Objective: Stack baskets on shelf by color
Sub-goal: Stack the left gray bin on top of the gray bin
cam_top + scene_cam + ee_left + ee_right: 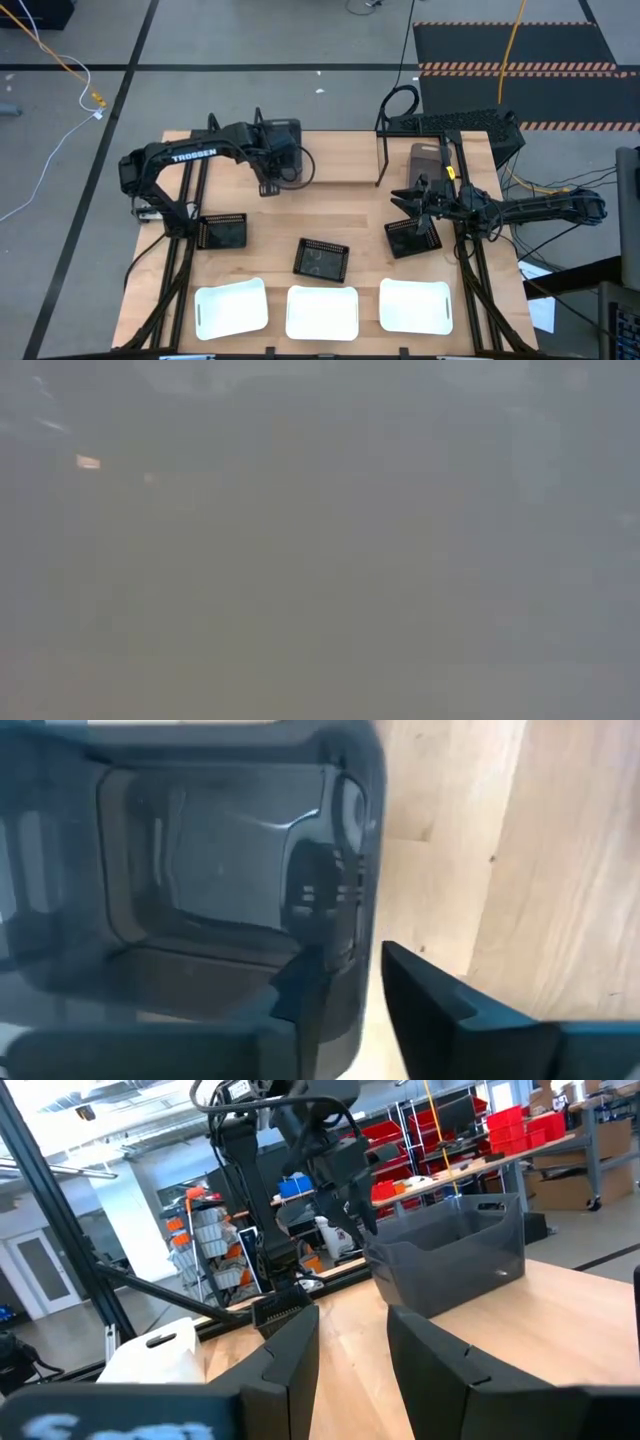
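At the bench's far edge: left claw [350,990] straddling one wall of a dark grey basket [200,870].
Fingers parted, still opening; thin-wall grip risks tilting. Right claw [350,1370] open beside black mesh basket [412,238].

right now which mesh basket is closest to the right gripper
The rightmost mesh basket, lying just by the right gripper. The middle basket and the left basket sit farther off across the table.

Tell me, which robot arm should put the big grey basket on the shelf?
Probably the left: its gripper straddles the grey basket's wall. The right gripper hangs by a black mesh basket.
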Available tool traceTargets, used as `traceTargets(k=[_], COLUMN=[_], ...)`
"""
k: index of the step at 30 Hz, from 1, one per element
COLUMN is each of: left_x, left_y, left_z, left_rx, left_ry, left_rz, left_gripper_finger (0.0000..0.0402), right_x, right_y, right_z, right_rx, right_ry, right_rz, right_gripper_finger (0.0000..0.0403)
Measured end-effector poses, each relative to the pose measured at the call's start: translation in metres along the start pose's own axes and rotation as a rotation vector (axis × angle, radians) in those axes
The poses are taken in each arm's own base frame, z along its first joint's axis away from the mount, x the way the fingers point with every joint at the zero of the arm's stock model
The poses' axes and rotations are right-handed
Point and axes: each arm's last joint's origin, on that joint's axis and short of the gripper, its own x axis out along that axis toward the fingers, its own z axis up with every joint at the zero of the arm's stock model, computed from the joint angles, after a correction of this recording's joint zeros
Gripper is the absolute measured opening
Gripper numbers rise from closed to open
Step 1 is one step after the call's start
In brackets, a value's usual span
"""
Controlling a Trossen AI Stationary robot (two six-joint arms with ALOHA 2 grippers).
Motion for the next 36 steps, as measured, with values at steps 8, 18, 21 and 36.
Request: traceTargets(k=[8, 18, 21, 36], left_x=[0.020, 0.032, 0.033, -0.028], left_y=[-0.031, -0.034, -0.030, -0.005], left_z=[0.006, -0.002, -0.003, 0.027], left_rx=[0.038, 0.087, 0.109, 0.074], left_ry=[-0.047, 0.029, 0.045, -0.136], left_rz=[0.060, 0.186, 0.228, 0.415], left_gripper_finger=[0.0157, 0.0159, 0.0159, 0.0159], right_x=[0.000, 0.000, 0.000, 0.006], right_y=[0.000, 0.000, 0.000, 0.003], right_z=[-0.002, 0.000, 0.000, 0.011], right_rx=[0.008, 0.012, 0.009, -0.166], right_ry=[0.017, -0.003, -0.003, 0.043], right_rz=[-0.004, 0.003, 0.003, -0.069], right_gripper_finger=[0.0114, 0.0114, 0.0114, 0.0114])
